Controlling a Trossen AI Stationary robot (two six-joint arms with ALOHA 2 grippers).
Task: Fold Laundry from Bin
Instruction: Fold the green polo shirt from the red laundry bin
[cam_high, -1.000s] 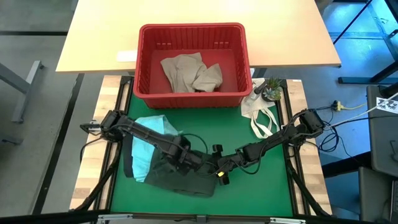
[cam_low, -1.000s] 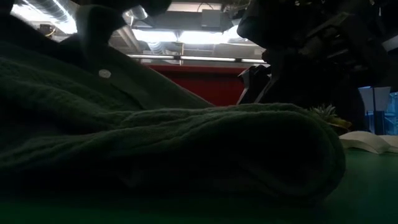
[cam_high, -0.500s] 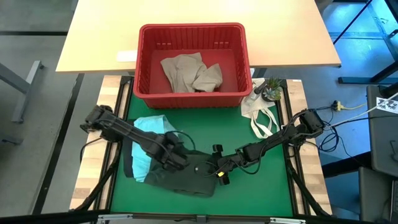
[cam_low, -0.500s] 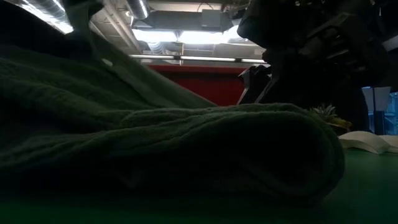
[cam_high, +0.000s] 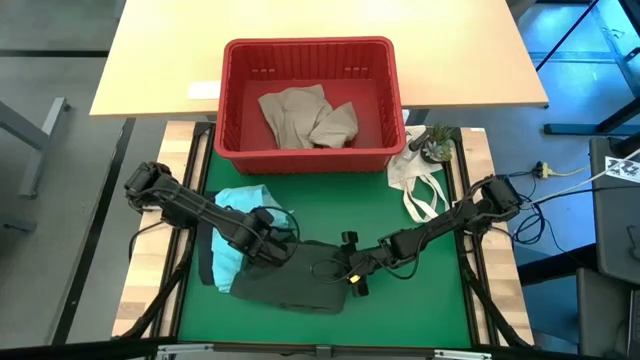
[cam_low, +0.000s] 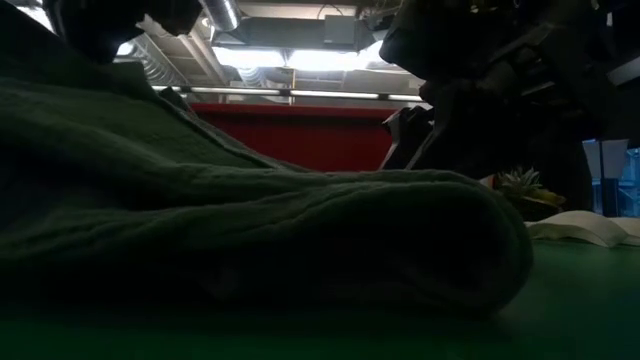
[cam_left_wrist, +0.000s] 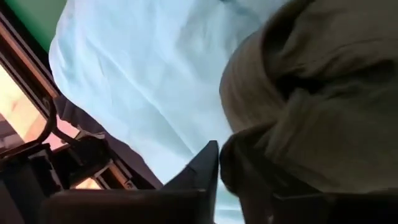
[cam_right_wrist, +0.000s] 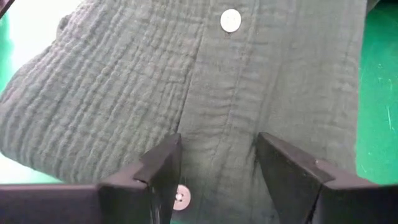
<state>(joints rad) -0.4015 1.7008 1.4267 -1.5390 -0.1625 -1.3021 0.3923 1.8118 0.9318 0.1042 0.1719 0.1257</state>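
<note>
Only right wrist view shows buttons (cam_right_wrist: 231, 20) — olive garment (cam_right_wrist: 155, 93)

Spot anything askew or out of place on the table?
The dark olive green crinkled button shirt lies rumpled, overlapping the light teal garment instead of flat by itself. A white cloth bag with loop handles sprawls beside the red plastic slotted bin. Nothing looks spilled or damaged.

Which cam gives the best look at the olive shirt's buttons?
Right wrist view: two white buttons sit sharp on the dark olive shirt placket, between the right tool's fingers. High view shows the shirt only as a dark heap; low view, a dim fold; left wrist view, bunched cloth.
</note>
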